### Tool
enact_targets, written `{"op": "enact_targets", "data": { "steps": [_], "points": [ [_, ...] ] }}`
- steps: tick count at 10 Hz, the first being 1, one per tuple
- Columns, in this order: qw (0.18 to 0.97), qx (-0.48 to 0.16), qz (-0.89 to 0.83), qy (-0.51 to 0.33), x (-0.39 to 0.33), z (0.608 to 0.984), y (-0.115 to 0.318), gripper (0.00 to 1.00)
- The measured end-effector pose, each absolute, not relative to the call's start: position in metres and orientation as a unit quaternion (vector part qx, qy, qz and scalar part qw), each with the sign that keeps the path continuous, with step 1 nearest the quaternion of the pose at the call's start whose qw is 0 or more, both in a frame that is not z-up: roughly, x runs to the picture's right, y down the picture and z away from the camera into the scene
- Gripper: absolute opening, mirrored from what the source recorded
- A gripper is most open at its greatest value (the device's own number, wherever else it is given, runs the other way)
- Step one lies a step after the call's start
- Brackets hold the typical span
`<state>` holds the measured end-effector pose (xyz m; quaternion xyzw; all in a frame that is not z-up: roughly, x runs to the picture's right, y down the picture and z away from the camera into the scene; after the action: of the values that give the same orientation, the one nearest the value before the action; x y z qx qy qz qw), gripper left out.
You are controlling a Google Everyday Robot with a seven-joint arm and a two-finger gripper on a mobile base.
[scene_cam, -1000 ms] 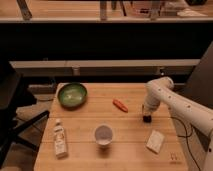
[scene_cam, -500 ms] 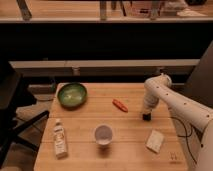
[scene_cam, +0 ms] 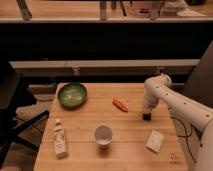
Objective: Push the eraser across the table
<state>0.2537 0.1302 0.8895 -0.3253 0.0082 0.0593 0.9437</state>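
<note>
The light wooden table (scene_cam: 127,152) fills the lower middle of the camera view. My white arm reaches in from the right and bends down to the tabletop at right of centre. The gripper (scene_cam: 146,113) is at its lower end, down at the table surface. A small dark shape, the eraser (scene_cam: 145,118), lies right at the gripper's tip. I cannot separate it clearly from the gripper. It lies right of the orange-red carrot-like piece (scene_cam: 119,105) and behind the pale white block (scene_cam: 155,141).
A green bowl (scene_cam: 72,94) stands at the back left. A white cup (scene_cam: 103,134) stands front centre and a small bottle (scene_cam: 59,138) front left. A black chair (scene_cam: 12,102) is left of the table. A dark counter runs behind it.
The arm's lower end and the dark shape at its tip have shifted slightly left and toward the back. Everything else on the table has stayed put.
</note>
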Motion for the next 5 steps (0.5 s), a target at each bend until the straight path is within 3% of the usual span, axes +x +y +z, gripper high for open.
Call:
{"op": "enact_targets", "data": {
  "steps": [5],
  "points": [
    [0.943, -0.329, 0.052, 0.013, 0.2499, 0.8918, 0.1261, 0.00]
  ]
}}
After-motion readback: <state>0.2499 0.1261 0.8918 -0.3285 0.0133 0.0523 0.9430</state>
